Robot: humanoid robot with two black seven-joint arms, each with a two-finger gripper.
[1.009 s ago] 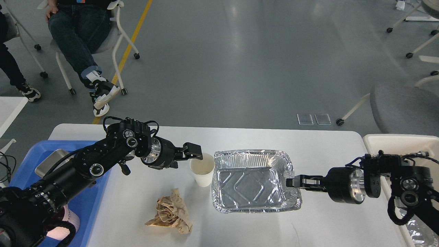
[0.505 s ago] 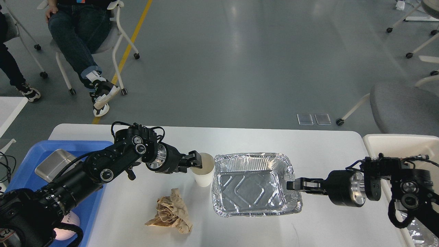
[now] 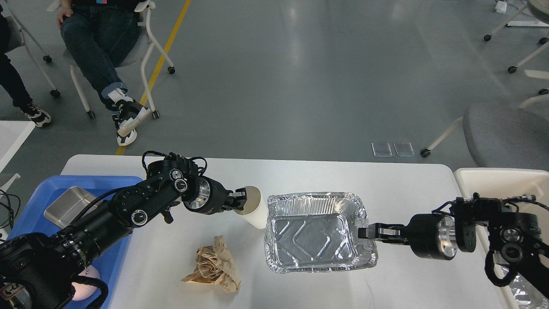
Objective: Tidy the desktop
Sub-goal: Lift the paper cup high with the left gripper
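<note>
The white desktop (image 3: 399, 189) fills the lower half of the head view. My left gripper (image 3: 241, 201) is shut on the rim of a white paper cup (image 3: 255, 214), which tilts with its mouth toward the arm. A silver foil tray (image 3: 317, 231) sits at the middle. My right gripper (image 3: 363, 232) is shut on the tray's right rim. A crumpled brown paper (image 3: 213, 265) lies near the front, left of the tray.
A blue plastic tray (image 3: 34, 206) with a metal box (image 3: 66, 206) lies at the left edge, partly under my left arm. A cream-white bin (image 3: 506, 180) stands at the right edge. Seated people and chairs are beyond the far edge.
My left gripper closed on the cup's rim and tipped the cup. My right gripper and the foil tray shifted slightly toward the front.
</note>
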